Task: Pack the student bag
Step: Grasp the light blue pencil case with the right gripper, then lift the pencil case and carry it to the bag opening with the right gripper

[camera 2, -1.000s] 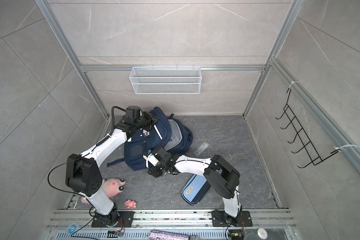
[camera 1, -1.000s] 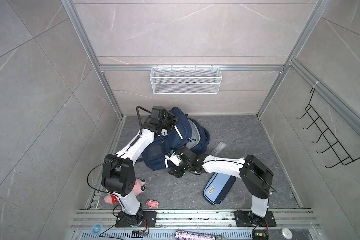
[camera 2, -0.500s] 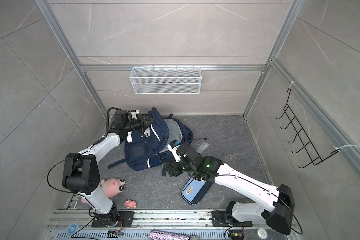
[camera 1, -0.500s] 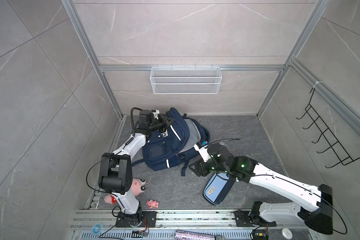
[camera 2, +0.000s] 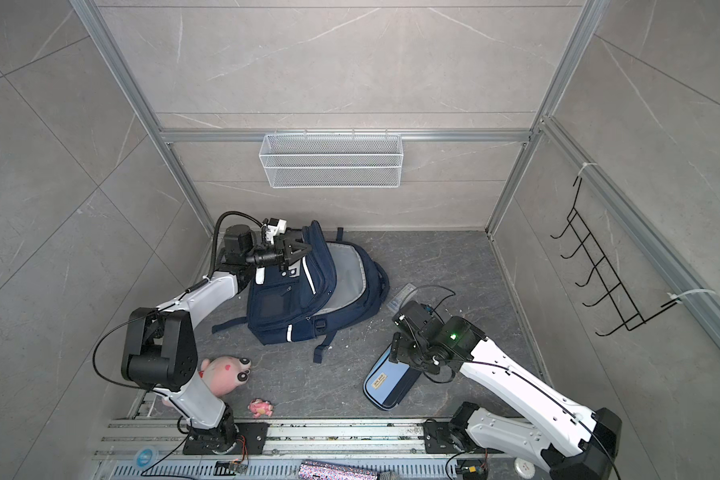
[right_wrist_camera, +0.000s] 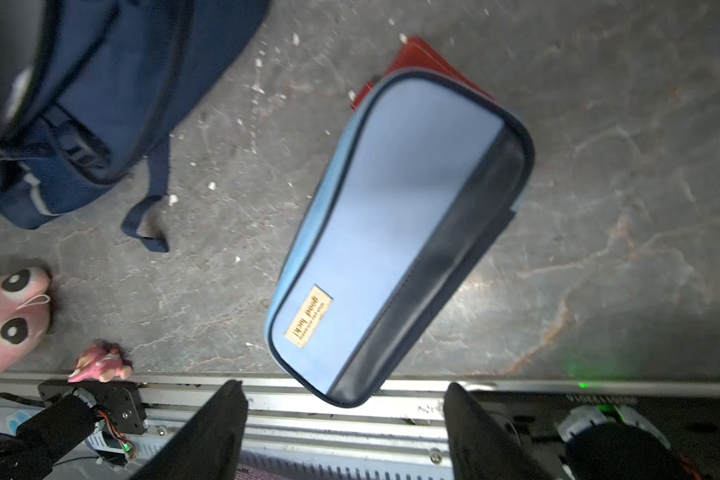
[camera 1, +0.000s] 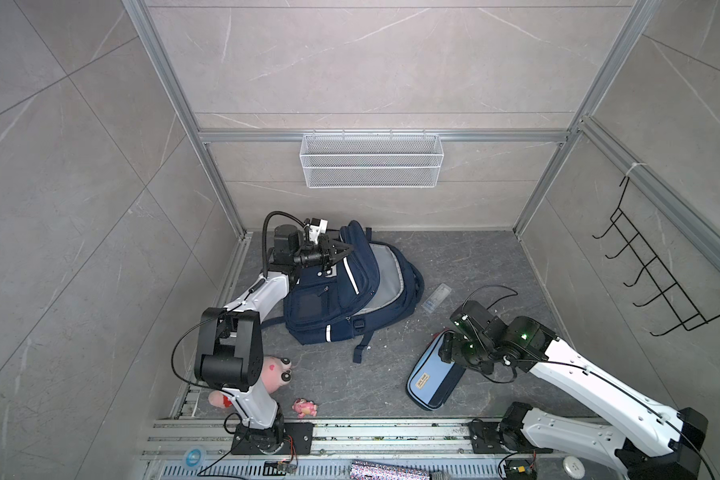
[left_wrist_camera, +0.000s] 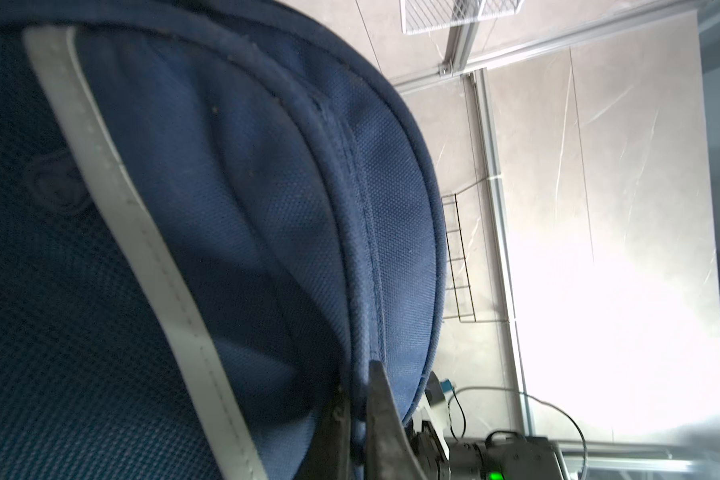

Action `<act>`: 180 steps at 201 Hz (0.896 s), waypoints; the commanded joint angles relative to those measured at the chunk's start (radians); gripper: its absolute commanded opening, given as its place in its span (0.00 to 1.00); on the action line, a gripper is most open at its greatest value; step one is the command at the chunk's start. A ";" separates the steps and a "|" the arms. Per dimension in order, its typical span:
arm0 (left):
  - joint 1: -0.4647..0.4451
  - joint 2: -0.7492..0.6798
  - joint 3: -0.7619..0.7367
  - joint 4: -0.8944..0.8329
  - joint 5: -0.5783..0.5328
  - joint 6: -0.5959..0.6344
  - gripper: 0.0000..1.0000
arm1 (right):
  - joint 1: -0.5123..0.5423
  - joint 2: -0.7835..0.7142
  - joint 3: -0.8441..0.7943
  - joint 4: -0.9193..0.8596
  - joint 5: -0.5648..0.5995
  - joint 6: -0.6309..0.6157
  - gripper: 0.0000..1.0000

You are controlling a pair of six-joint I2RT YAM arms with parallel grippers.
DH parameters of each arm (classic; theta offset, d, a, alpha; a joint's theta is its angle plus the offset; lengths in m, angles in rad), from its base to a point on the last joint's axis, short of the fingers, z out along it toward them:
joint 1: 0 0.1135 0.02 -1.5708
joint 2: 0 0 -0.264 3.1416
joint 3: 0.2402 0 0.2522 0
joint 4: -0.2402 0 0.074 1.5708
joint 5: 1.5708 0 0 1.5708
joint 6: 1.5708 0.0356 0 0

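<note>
Swung back from the student bag (camera 1: 350,291), the right gripper (right_wrist_camera: 344,388) now hangs with jaws spread over the pencil case (right_wrist_camera: 391,232), whose tan label (right_wrist_camera: 309,316) reads "good luck"; smaller print is blurred. A red thing (right_wrist_camera: 425,54) underneath is mostly hidden. At the floor's back left the bag lies open, its flap rim pinched by the left gripper (left_wrist_camera: 357,378)

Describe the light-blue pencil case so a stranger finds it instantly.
Find the large navy-blue fabric backpack on the grey floor, then look right of it, nearer the front rail. The flat oblong pouch there is light blue with a navy band and a small tan label.
</note>
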 commanded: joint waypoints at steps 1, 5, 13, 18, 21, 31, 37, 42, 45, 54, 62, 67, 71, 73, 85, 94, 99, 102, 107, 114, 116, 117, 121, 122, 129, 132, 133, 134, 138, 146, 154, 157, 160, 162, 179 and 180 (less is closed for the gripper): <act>-0.005 -0.111 -0.009 0.049 0.115 0.140 0.00 | -0.014 -0.018 -0.083 -0.032 -0.059 0.142 0.78; -0.005 -0.117 -0.016 0.049 0.119 0.143 0.00 | -0.015 -0.018 -0.096 -0.021 -0.061 0.150 0.78; -0.005 -0.130 -0.031 0.053 0.123 0.146 0.00 | -0.023 -0.018 -0.119 -0.006 -0.059 0.159 0.79; -0.005 -0.139 -0.039 0.058 0.127 0.145 0.00 | -0.030 -0.016 -0.134 0.001 -0.060 0.163 0.79; -0.005 -0.144 -0.041 0.062 0.130 0.145 0.00 | -0.034 -0.013 -0.143 0.004 -0.061 0.166 0.80; -0.006 -0.160 -0.054 0.067 0.136 0.149 0.00 | -0.047 -0.010 -0.177 0.032 -0.062 0.179 0.80; -0.007 -0.167 -0.061 0.068 0.139 0.151 0.00 | -0.052 -0.013 -0.202 0.058 -0.065 0.190 0.80; -0.006 -0.172 -0.063 0.068 0.140 0.151 0.00 | -0.055 -0.016 -0.222 0.084 -0.065 0.203 0.80; -0.006 -0.174 -0.064 0.067 0.140 0.151 0.00 | -0.057 -0.018 -0.234 0.101 -0.065 0.208 0.80; -0.008 -0.183 -0.071 0.070 0.142 0.149 0.00 | -0.060 -0.016 -0.269 0.145 -0.069 0.224 0.80; -0.009 -0.191 -0.076 0.078 0.142 0.144 0.00 | -0.065 -0.004 -0.296 0.179 -0.070 0.235 0.80; -0.012 -0.196 -0.079 0.082 0.142 0.140 0.00 | -0.069 0.005 -0.310 0.202 -0.073 0.237 0.80; -0.015 -0.200 -0.081 0.083 0.143 0.140 0.00 | -0.072 0.015 -0.318 0.220 -0.073 0.234 0.79; -0.015 -0.201 -0.082 0.083 0.142 0.140 0.00 | -0.074 0.020 -0.321 0.227 -0.073 0.231 0.79; -0.018 -0.210 -0.085 0.080 0.144 0.142 0.00 | -0.080 0.063 -0.318 0.255 -0.066 0.200 0.78; -0.018 -0.217 -0.088 0.066 0.146 0.149 0.00 | -0.084 0.098 -0.306 0.264 -0.061 0.177 0.78; -0.019 -0.222 -0.087 0.056 0.145 0.155 0.00 | -0.085 0.118 -0.302 0.271 -0.061 0.167 0.77; -0.018 -0.225 -0.087 0.047 0.148 0.162 0.00 | -0.085 0.127 -0.300 0.276 -0.063 0.161 0.76; -0.018 -0.231 -0.087 0.031 0.147 0.174 0.00 | -0.087 0.141 -0.300 0.285 -0.067 0.155 0.75; -0.019 -0.240 -0.087 0.008 0.145 0.189 0.00 | -0.087 0.155 -0.302 0.297 -0.071 0.148 0.74; -0.018 -0.241 -0.087 0.002 0.143 0.193 0.00 | -0.087 0.158 -0.303 0.300 -0.071 0.146 0.73; -0.019 -0.242 -0.087 0.000 0.142 0.194 0.00 | -0.088 0.160 -0.304 0.301 -0.072 0.146 0.73; -0.019 -0.246 -0.088 -0.011 0.142 0.200 0.00 | -0.089 0.165 -0.306 0.303 -0.073 0.146 0.70; -0.018 -0.247 -0.088 -0.012 0.142 0.200 0.00 | -0.089 0.166 -0.307 0.304 -0.073 0.146 0.69; -0.018 -0.251 -0.091 -0.018 0.142 0.202 0.00 | -0.089 0.172 -0.316 0.307 -0.072 0.147 0.63; -0.018 -0.254 -0.092 -0.019 0.141 0.202 0.00 | -0.088 0.172 -0.317 0.306 -0.071 0.147 0.62; -0.018 -0.254 -0.093 -0.019 0.141 0.202 0.00 | -0.088 0.171 -0.321 0.308 -0.070 0.148 0.61; -0.018 -0.255 -0.094 -0.019 0.142 0.202 0.00 | -0.088 0.171 -0.321 0.308 -0.070 0.148 0.61; -0.018 -0.256 -0.096 -0.020 0.142 0.202 0.00 | -0.088 0.170 -0.327 0.310 -0.071 0.151 0.59; -0.018 -0.260 -0.101 -0.023 0.140 0.202 0.00 | -0.088 0.162 -0.339 0.313 -0.071 0.158 0.54; -0.018 -0.264 -0.107 -0.023 0.140 0.202 0.00 | -0.088 0.152 -0.350 0.313 -0.070 0.164 0.49; -0.019 -0.265 -0.109 -0.024 0.140 0.204 0.00 | -0.088 0.148 -0.353 0.312 -0.070 0.165 0.48; -0.018 -0.267 -0.110 -0.026 0.140 0.205 0.00 | -0.088 0.143 -0.356 0.310 -0.069 0.167 0.45; -0.018 -0.267 -0.111 -0.027 0.139 0.207 0.00 | -0.088 0.141 -0.357 0.308 -0.067 0.169 0.43; -0.019 -0.269 -0.111 -0.046 0.134 0.221 0.00 | -0.088 0.115 -0.351 0.281 -0.047 0.170 0.27; -0.018 -0.269 -0.110 -0.045 0.134 0.222 0.00 | -0.088 0.114 -0.350 0.279 -0.045 0.170 0.26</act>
